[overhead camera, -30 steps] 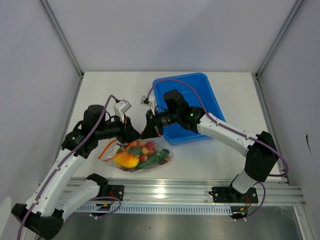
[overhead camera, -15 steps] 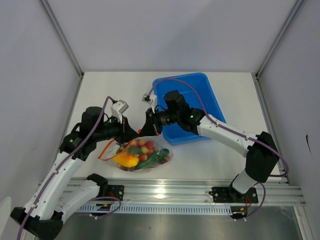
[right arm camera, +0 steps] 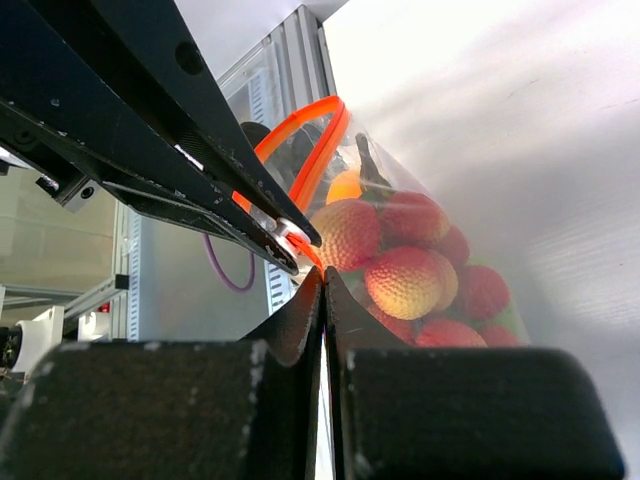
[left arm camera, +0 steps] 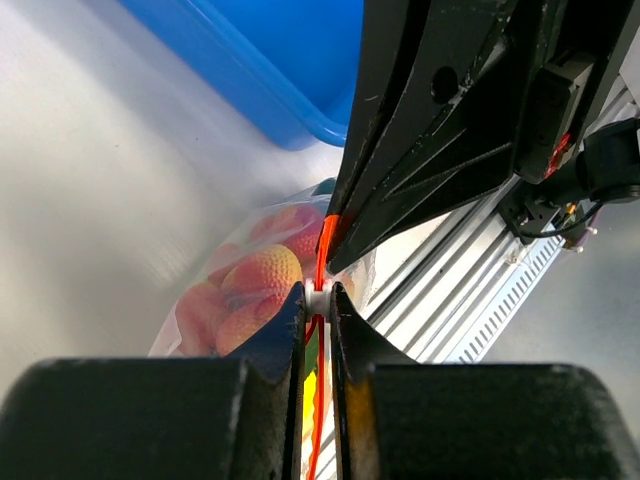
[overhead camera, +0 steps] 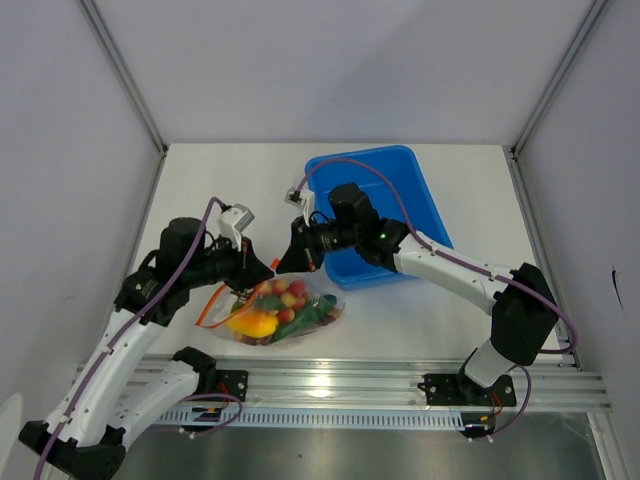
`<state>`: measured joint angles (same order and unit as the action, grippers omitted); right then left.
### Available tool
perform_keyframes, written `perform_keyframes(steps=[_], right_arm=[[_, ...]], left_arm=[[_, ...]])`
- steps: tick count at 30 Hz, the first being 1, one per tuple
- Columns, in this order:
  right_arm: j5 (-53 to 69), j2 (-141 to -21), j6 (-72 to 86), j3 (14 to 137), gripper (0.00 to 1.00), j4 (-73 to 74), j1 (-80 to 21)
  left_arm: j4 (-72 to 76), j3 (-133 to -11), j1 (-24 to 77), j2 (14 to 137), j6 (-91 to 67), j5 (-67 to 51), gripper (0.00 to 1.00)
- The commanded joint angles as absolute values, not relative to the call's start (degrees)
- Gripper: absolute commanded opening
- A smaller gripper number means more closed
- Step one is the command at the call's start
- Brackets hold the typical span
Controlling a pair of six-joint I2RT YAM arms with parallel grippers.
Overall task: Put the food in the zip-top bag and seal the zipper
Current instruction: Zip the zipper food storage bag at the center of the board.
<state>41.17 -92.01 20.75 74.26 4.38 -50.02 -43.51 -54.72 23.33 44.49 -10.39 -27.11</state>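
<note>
We see the left end effector (left arm camera: 318, 298) clamped on the zipper (left arm camera: 323, 235), both fingers pinched tight against the orange-red strip. The right end effector (right arm camera: 322, 277) is likewise clamped on the zipper, its tips just beside those of the left. The zip-top bag (overhead camera: 290, 308) rests on the surface (overhead camera: 220, 180) near the front edge, close to the blue bin (overhead camera: 385, 190). The food (right arm camera: 405, 280) sits inside the bag: red fruits, a yellow piece and green pieces.
</note>
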Motion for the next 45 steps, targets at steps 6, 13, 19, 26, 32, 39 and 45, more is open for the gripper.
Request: perform_keyframes(steps=[6,13,19,26,32,39,45], right_arm=[[47.6,-92.7,14.0,79.7,0.05,9.3,-48.1],[52.9,-97.6,1.6,91.8,0.26,27.5,-47.5],[56.8,-102.5,0.3,96.7,0.33,32.6,-47.5],[57.7,-102.8,-0.7,96.5,0.38,31.7,-48.5],[57.7,-102.9,1.8,95.7,0.32,28.4,-49.4],[56.7,-102.3,3.9,94.7,0.27,24.8,-49.8],[56.3,-102.2,4.6,94.1,0.0,23.6,-50.3]], left_arm=[[-44.5,-53.7,23.0,41.3,-6.5,-30.6,0.0],[-44.8,-55.1,22.9,41.9,-5.2,-32.2,0.01],[-44.5,-55.2,22.9,42.0,-5.3,-32.6,0.01],[-44.1,-54.9,22.9,42.0,-5.5,-33.0,0.01],[-43.9,-54.8,22.9,42.4,-5.8,-33.2,0.01],[-43.9,-54.6,23.0,42.3,-5.9,-33.3,0.01],[-43.9,-54.5,23.0,42.5,-5.9,-33.3,0.01]])
